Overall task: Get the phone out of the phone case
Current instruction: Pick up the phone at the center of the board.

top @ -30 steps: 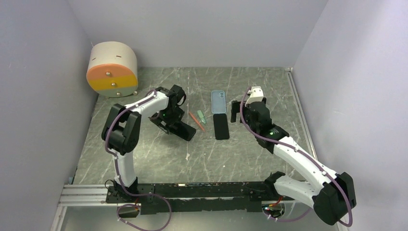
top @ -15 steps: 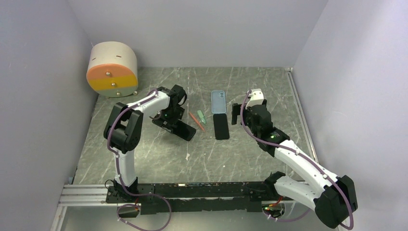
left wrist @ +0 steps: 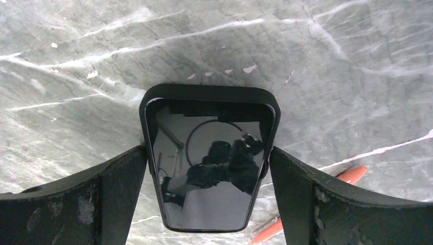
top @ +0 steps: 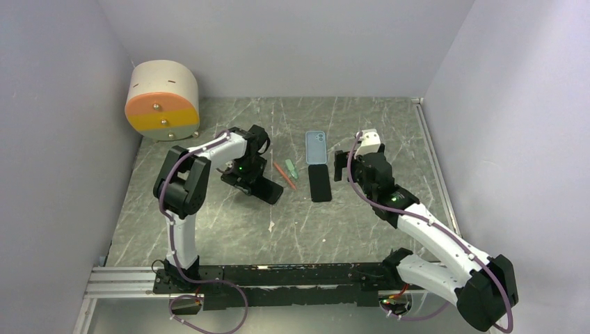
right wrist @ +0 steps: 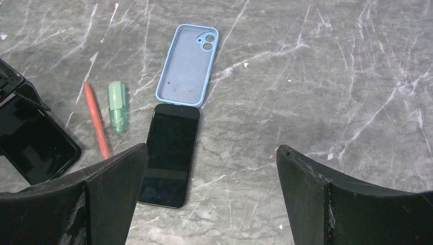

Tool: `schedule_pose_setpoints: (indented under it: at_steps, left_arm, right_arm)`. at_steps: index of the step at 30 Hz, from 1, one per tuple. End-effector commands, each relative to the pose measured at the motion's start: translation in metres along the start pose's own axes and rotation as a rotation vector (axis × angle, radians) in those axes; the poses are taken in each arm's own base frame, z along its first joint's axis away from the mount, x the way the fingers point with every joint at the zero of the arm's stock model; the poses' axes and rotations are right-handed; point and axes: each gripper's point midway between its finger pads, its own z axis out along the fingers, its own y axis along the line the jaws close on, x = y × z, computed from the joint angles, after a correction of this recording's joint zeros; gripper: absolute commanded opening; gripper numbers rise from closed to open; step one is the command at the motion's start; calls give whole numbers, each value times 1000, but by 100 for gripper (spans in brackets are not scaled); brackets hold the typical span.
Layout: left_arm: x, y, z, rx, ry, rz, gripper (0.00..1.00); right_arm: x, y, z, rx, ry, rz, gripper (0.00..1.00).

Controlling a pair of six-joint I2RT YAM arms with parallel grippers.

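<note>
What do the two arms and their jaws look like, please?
Both the left arm and right arm have white links, chunky black joints, a looping purple cable and a small green light. The jaws are broad matte black wedges.

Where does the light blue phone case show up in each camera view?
Top external: light blue phone case mid-table, just beyond the bare black phone.
Left wrist: not in it.
Right wrist: upper middle, above the same phone.
Shared landmark: the orange pen, visible in all three views.

An orange pen [right wrist: 96,120] lies just beside a green tube [right wrist: 117,106].
</note>
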Motion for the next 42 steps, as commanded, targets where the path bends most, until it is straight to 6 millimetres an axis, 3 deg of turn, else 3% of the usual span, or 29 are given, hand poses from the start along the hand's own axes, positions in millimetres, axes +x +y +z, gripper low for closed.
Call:
schedule_pose_setpoints:
  at_steps: [1, 3, 10, 20, 29, 35, 42]
  left_arm:
    - [5, 14, 7, -84, 25, 6, 94]
    - [6, 20, 10, -109, 30, 17, 94]
    - [5, 28, 8, -121, 28, 42, 74]
    - [-7, 8, -28, 67, -5, 171, 39]
    - [-4, -8, -60, 284, 12, 312, 13]
    - [11, -25, -92, 442, 97, 380, 7]
    - [21, -41, -131, 618, 145, 443, 5]
  right_arm:
    - [-16, 4, -3, -15, -62, 28, 99]
    - [-15, 3, -3, -11, -62, 39, 99]
    - [-20, 18, -4, -81, -78, 93, 99]
    - [-14, 37, 5, -152, 4, 112, 99]
    - [4, 115, 11, -528, 156, 185, 99]
    - [10, 161, 14, -748, 218, 324, 98]
    - [19, 190, 22, -846, 290, 371, 94]
